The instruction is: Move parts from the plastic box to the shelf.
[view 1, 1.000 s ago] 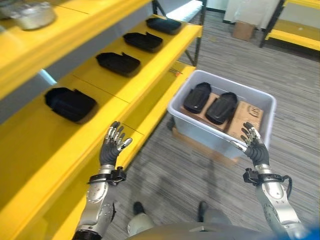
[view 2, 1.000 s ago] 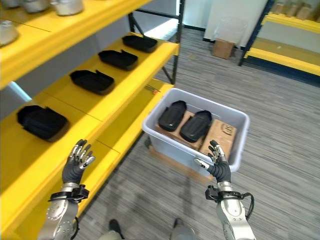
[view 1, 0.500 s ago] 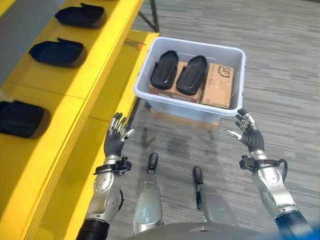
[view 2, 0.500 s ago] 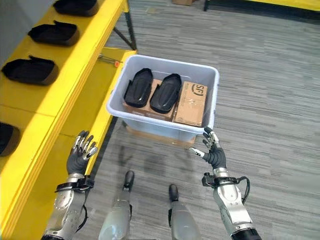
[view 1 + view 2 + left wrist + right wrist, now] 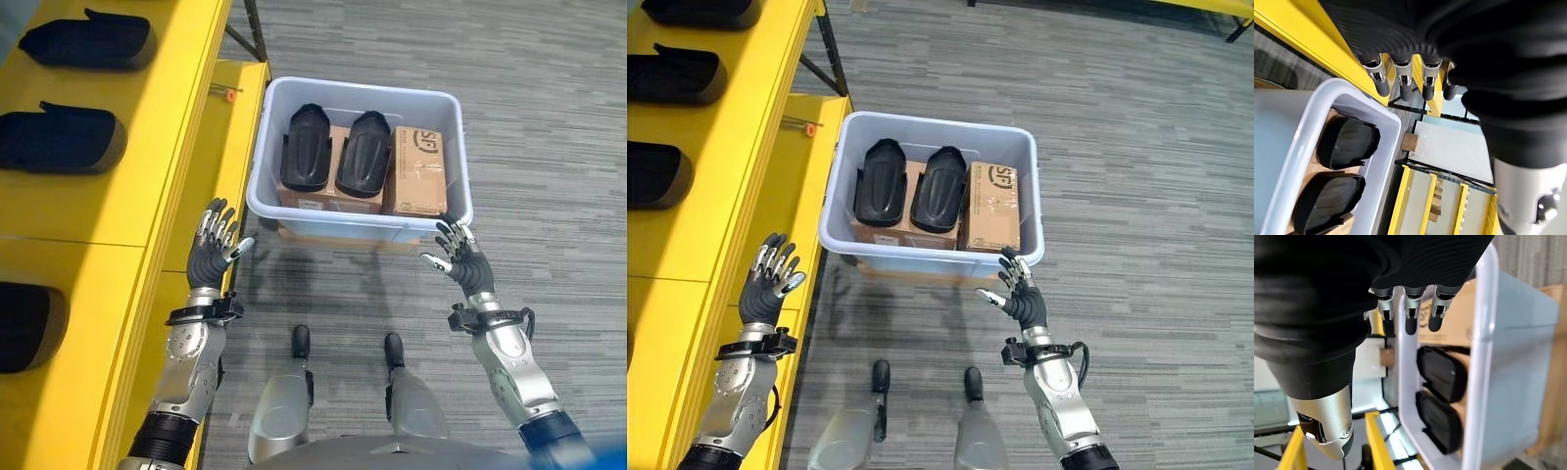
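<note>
A yellow shelf (image 5: 147, 186) runs along the left of the scene, carrying black parts (image 5: 61, 142) laid in a row, each a rounded, matte moulded shell with a notched end. On the grey striped carpet (image 5: 549, 147) to its right sits the plastic box (image 5: 453, 147), a pale grey-white tub with a rolled rim and rounded corners, resting on a flat piece of cardboard. Inside it, two more black parts (image 5: 306, 147) lie side by side on top of brown cartons, long and oval with a domed, glossy back; a third carton (image 5: 419, 171) stands bare at the right end of the box.

The left hand (image 5: 211, 257) is raised near the shelf edge, just left of the box's near left corner, fingers straight and spread, holding nothing. The right hand (image 5: 463, 264) is raised just in front of the box's near right corner, palm turned inward, fingers likewise straight and empty.
</note>
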